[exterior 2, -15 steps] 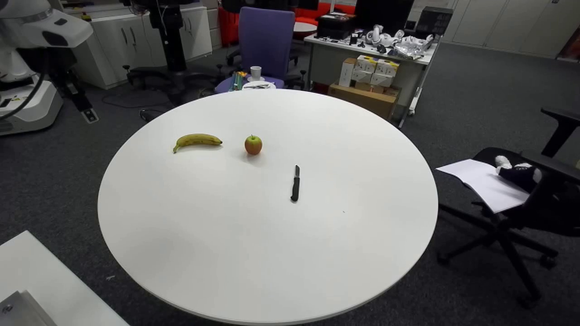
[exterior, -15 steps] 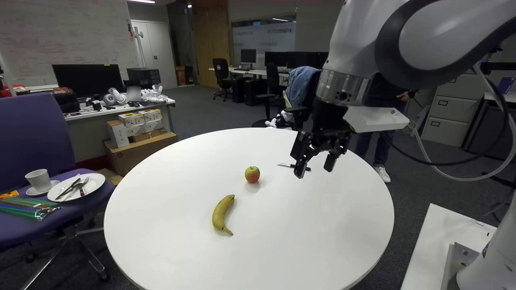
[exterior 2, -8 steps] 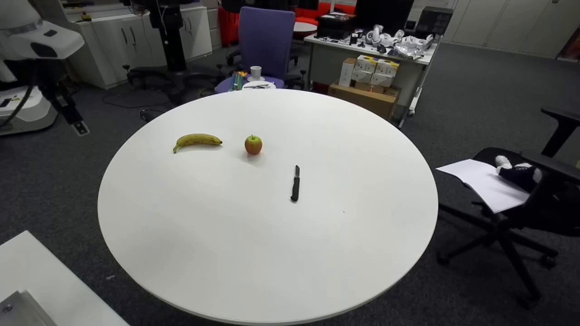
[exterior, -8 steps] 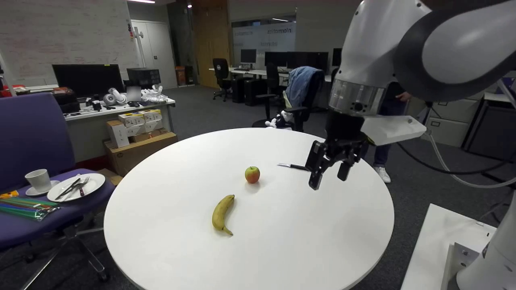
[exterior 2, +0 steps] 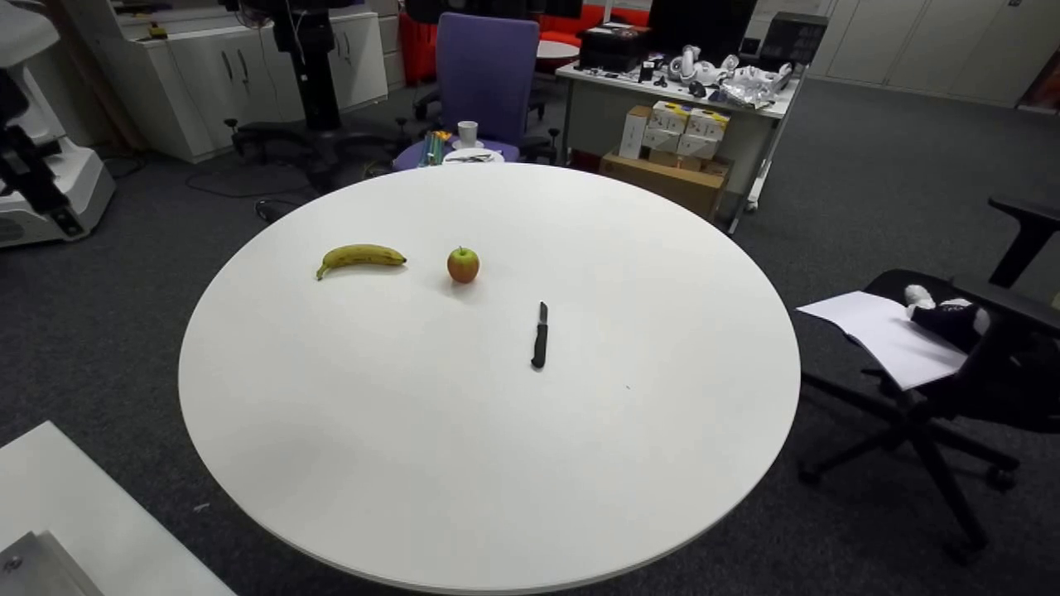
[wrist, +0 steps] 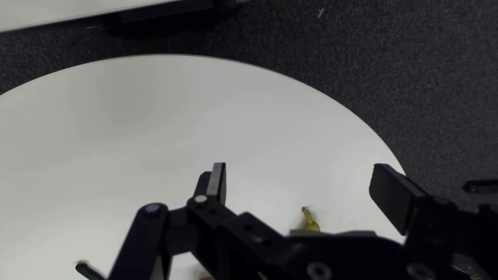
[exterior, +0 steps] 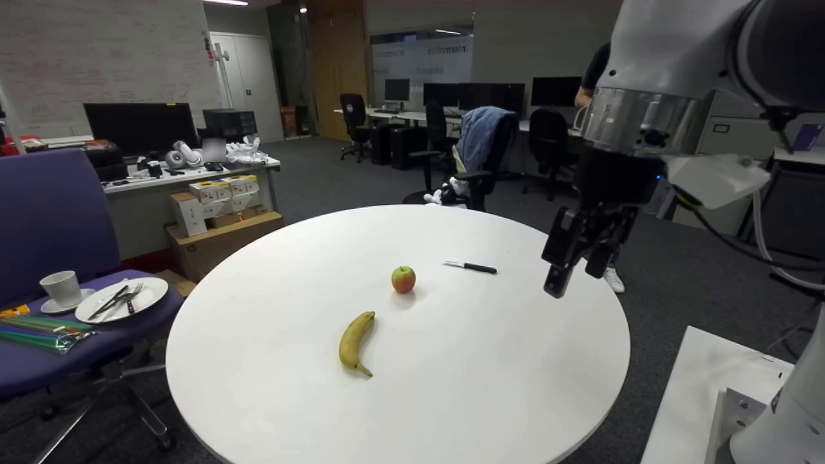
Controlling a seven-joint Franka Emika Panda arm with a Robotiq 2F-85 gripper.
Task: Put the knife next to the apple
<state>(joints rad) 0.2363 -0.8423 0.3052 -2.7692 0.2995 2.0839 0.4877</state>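
Note:
The small knife (exterior: 474, 267) with a black handle lies flat on the white round table (exterior: 464, 393), apart from the apple. It also shows in an exterior view (exterior 2: 540, 341), and its handle end shows at the bottom left of the wrist view (wrist: 88, 270). The red and green apple (exterior: 403, 280) stands on the table in both exterior views (exterior 2: 463, 266); only a sliver shows at the bottom edge of the wrist view (wrist: 206, 278). My gripper (exterior: 577, 277) is open and empty, raised above the table level and away from both. Its fingers are wide apart in the wrist view (wrist: 299, 181).
A yellow banana (exterior: 353, 343) lies near the apple; its stem end shows in the wrist view (wrist: 310, 224). A purple chair (exterior: 58, 212) with a plate (exterior: 148, 293) and cup stands beside the table. A black chair (exterior 2: 985, 331) holds papers.
My gripper has moved away from the apple and knife, to the right in one picture and left in the other. The knife handle is uncovered. Knife, apple and banana have not moved.

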